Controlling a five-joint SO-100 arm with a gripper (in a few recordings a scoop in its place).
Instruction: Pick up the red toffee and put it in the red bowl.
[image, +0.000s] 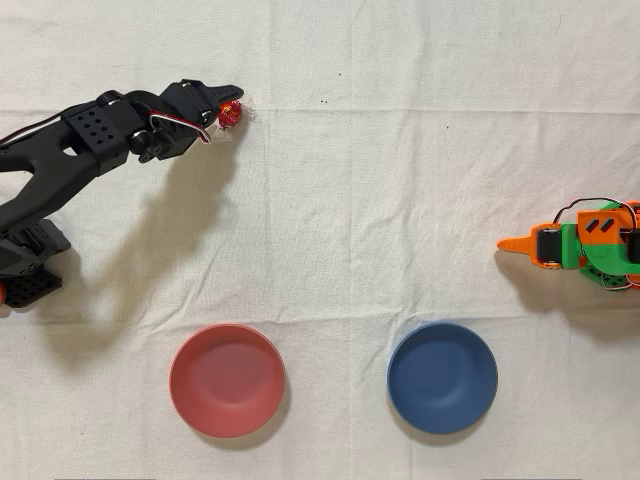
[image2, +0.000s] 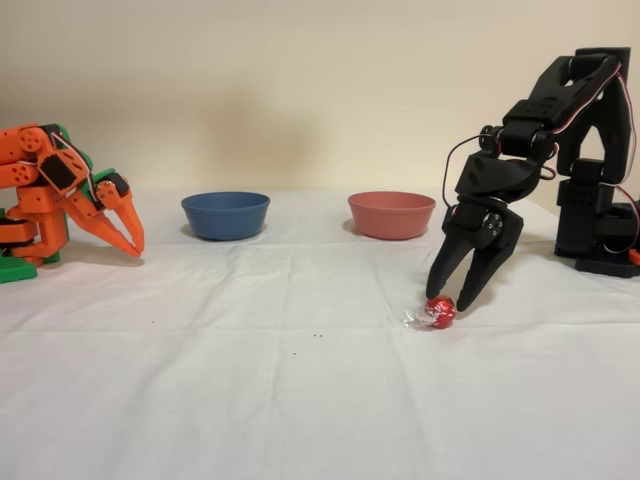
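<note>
Red toffee (image2: 440, 311) lying on the white cloth (image2: 300, 400), well apart from the red bowl (image2: 391, 214). Gripper (image2: 451, 297) poised directly over it, fingers parted, tips just above the foil, not closed on it. Step in hand judged as the grasp. Recommended: lower until the fingers straddle the round body, not the crinkly ends; close centred to prevent rolling. Blue bowl (image2: 225, 214) beside the red one; to be avoided. Orange arm (image2: 70, 195) idle.
</note>
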